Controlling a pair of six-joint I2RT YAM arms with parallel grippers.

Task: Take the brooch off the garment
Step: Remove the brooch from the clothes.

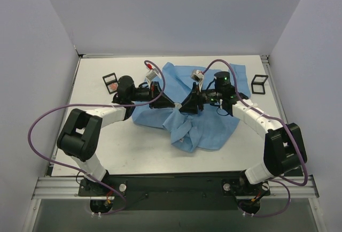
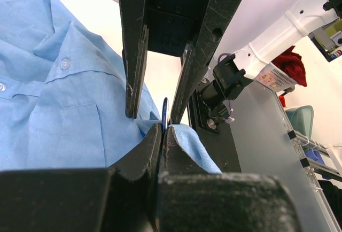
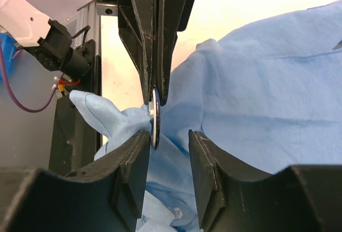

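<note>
The light blue shirt [image 1: 214,120] lies crumpled at the table's middle; it also shows in the left wrist view [image 2: 59,114] and the right wrist view [image 3: 267,98]. The brooch [image 3: 155,121], a thin dark-blue disc seen edge-on with a pale face, stands against a pinched-up fold of cloth. My left gripper [image 2: 162,129] is shut on the brooch [image 2: 164,111]. My right gripper [image 3: 168,138] is open, its jaws either side of the brooch, the left pad close beside it. In the top view the two grippers, left [image 1: 172,103] and right [image 1: 188,105], meet tip to tip and the brooch's pale face shows between them.
Two black rectangular frames stand on the table, one at the far left [image 1: 110,78] and one at the far right [image 1: 259,83]. A small pink thing [image 1: 114,86] lies by the left frame. Grey walls enclose the table on three sides.
</note>
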